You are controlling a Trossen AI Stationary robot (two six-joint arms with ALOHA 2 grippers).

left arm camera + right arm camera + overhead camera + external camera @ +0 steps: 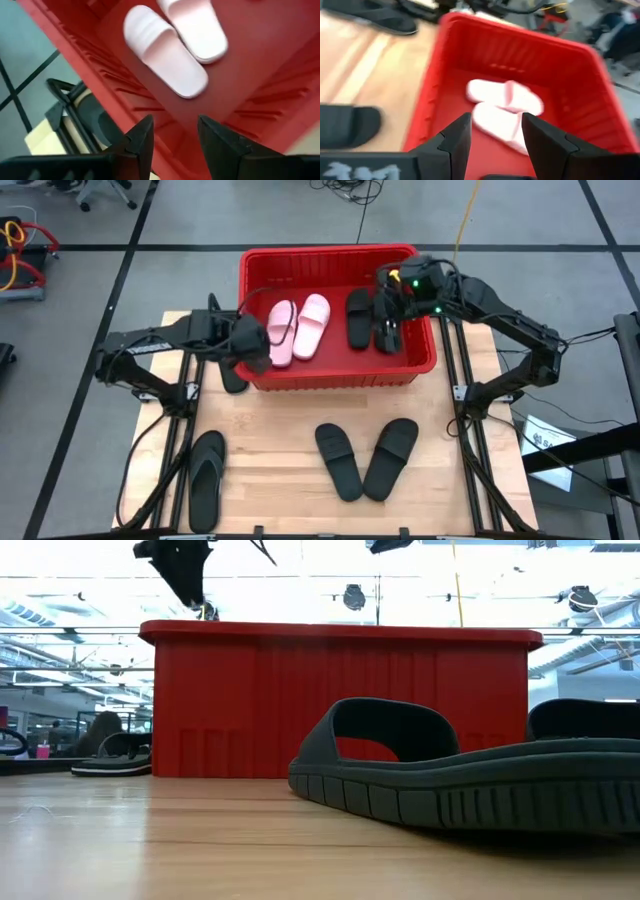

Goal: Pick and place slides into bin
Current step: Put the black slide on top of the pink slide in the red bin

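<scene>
You have four slides in the bin (262, 262) at the desk's far edge, four left outside; left gripper (256, 350) and right gripper (387, 308) hover spread, empty

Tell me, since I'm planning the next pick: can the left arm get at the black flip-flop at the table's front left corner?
Probably yes. The flip-flop lies alone on bare wood, nothing on it. The left hand, open and empty, hovers at the red bin's left wall on that same side.
</scene>
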